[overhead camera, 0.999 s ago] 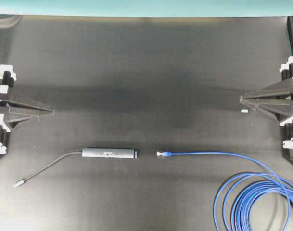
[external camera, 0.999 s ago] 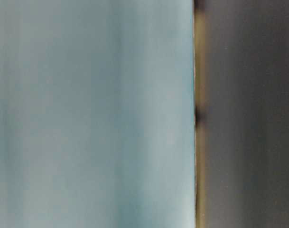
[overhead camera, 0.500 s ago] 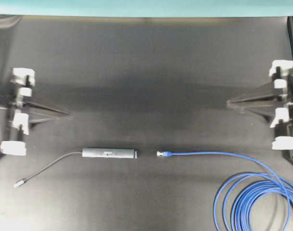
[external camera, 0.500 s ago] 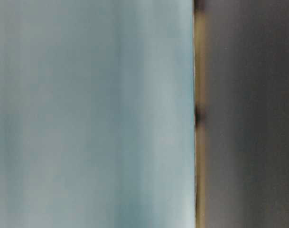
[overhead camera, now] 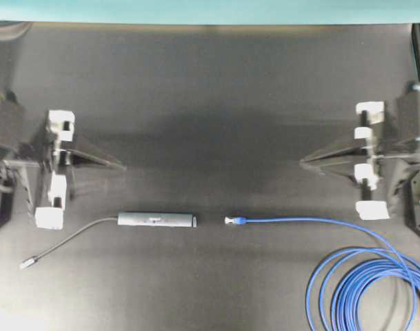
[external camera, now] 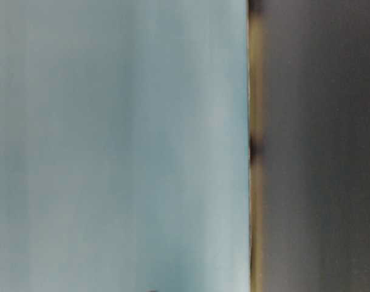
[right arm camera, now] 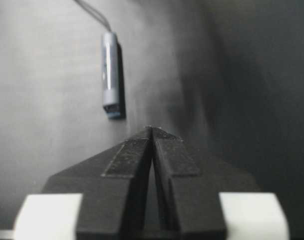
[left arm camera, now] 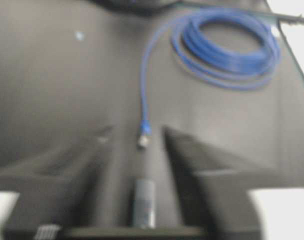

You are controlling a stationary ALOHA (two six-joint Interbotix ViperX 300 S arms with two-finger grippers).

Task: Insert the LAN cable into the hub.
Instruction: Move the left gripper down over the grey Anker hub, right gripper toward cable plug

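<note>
Black matting covers the table (overhead camera: 216,89), with a teal strip along its far edge. On it lies the hub (overhead camera: 157,219), a slim dark-grey rectangular bar with a silver end, its thin grey cord (overhead camera: 72,241) trailing left to a small metal plug (overhead camera: 27,263). Just beside the hub's silver end, apart from it, rests the clear plug (overhead camera: 230,221) of the LAN cable (overhead camera: 313,221), a long bright-blue lead that runs right and coils at the lower right corner.

The left gripper (left arm camera: 137,135) hangs above the mat with its black fingers (left arm camera: 87,150) spread wide, holding nothing; the hub's end and the cable plug show between them. The right gripper (right arm camera: 152,129) has its fingers (right arm camera: 129,155) pressed together at the tips, empty, well apart from the cable. The table-level view is a blur.
</note>
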